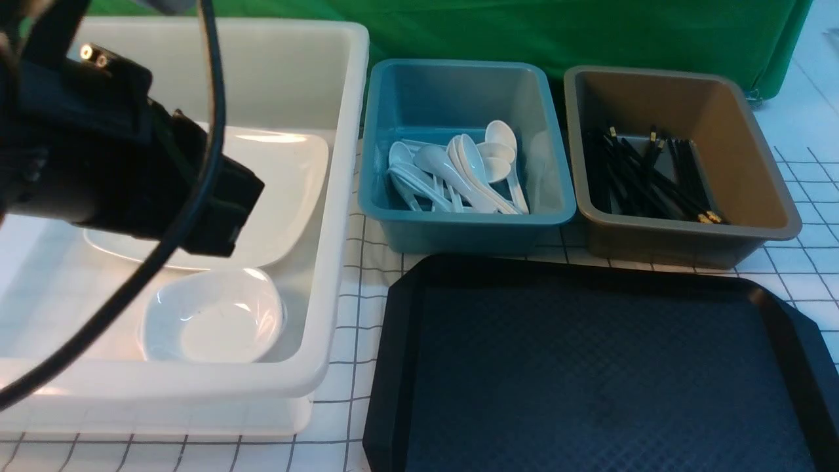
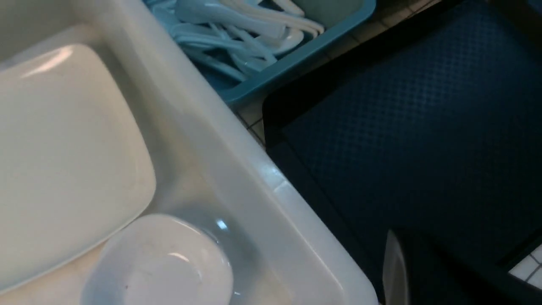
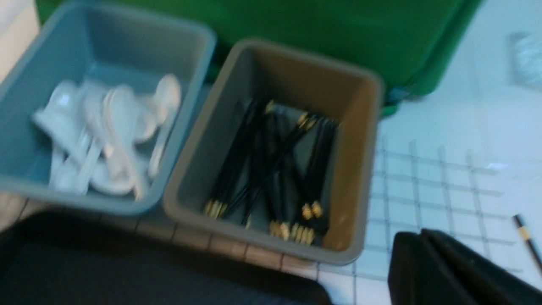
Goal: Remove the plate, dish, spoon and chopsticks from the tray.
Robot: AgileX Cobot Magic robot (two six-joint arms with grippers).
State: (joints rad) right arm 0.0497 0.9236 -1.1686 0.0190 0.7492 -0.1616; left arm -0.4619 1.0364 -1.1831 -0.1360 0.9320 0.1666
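Looks basically done: bare tray [image 1: 590,367], plate [image 1: 282,190] and dish [image 1: 213,318] down in the white tub [image 1: 341,196] near the left gripper [image 2: 396,271]. Both grippers pressed together, empty. Only a stray chopstick [image 3: 525,237] on the cloth [image 3: 423,178], right of the brown bin [image 3: 360,169], closest to the right gripper [image 3: 427,262].

Front view high over tray [image 1: 590,367]; both wrist views close, angled down, sharing its edge.

My left arm [image 1: 124,164] covers the far-left part of the plate [image 1: 288,190] in the white tub [image 1: 341,196]. The tray [image 1: 590,367] runs off the front view's near and right edges. My right wrist view is blurred; a chopstick [image 3: 527,245] there is cut off at the edge.
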